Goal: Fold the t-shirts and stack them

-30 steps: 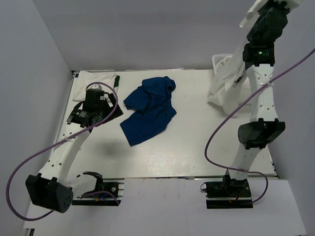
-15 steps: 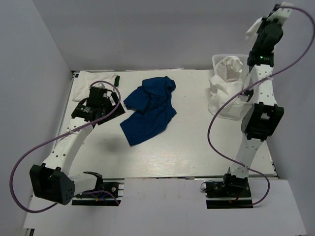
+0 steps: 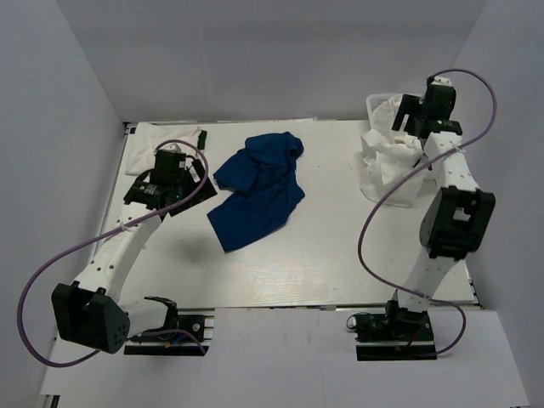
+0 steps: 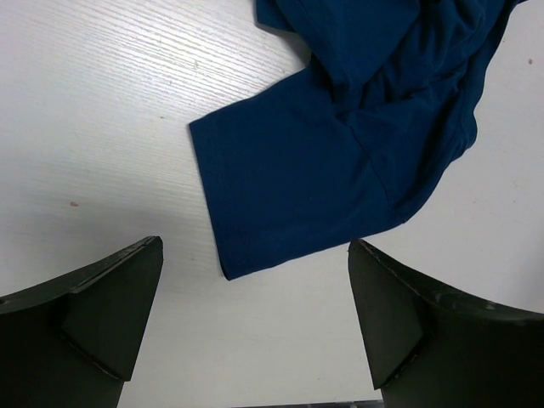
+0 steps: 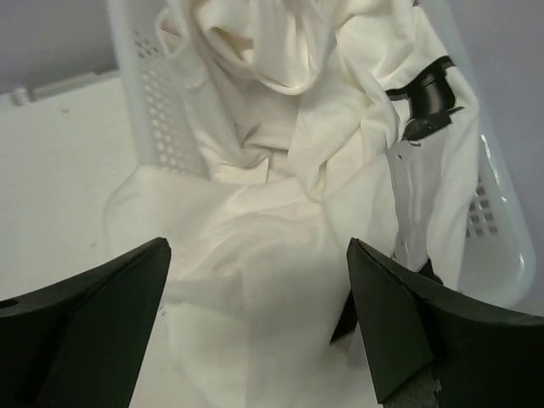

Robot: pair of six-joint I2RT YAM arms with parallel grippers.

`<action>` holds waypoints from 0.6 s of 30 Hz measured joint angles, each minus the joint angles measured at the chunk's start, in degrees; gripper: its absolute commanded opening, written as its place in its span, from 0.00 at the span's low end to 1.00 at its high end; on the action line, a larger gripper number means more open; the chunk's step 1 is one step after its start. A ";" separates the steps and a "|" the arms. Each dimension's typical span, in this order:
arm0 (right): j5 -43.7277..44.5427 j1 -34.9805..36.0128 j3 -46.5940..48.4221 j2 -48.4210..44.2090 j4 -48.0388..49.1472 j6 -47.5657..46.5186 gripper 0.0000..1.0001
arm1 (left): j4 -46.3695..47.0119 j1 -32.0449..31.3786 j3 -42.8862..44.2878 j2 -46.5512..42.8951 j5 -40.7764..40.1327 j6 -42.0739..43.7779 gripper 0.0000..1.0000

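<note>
1. White table (image 3: 340,255) from above: crumpled blue t-shirt (image 3: 259,189) mid-table, white t-shirts (image 3: 387,170) spilling from the basket (image 3: 372,104) at far right
2. Left wrist: left gripper (image 4: 255,323) spread wide, empty, above the blue t-shirt's sleeve
3. Right wrist: right gripper (image 5: 255,323) spread wide over the white t-shirts, holding nothing

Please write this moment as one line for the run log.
left gripper: open, near blue shirt | right gripper: open, above white shirts | white shirts: draped over basket wall

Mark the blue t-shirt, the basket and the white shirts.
blue t-shirt (image 3: 257,191): top view, middle of the cloth.
basket (image 5: 157,106): right wrist view, left lattice wall.
white shirts (image 5: 263,221): right wrist view, heap's middle.
</note>
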 measured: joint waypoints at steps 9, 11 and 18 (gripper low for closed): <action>-0.46 2.23 -23.28 -27.41 0.09 5.64 0.90 | 1.22 0.00 -2.01 0.63 1.42 0.20 1.00; -1.33 2.67 -26.93 -27.36 -1.05 7.56 0.90 | 1.40 0.00 -2.03 0.57 1.75 0.22 1.00; -2.73 4.96 -43.63 -28.20 -1.14 12.72 0.90 | 2.12 0.00 -5.27 -1.31 2.19 0.68 1.00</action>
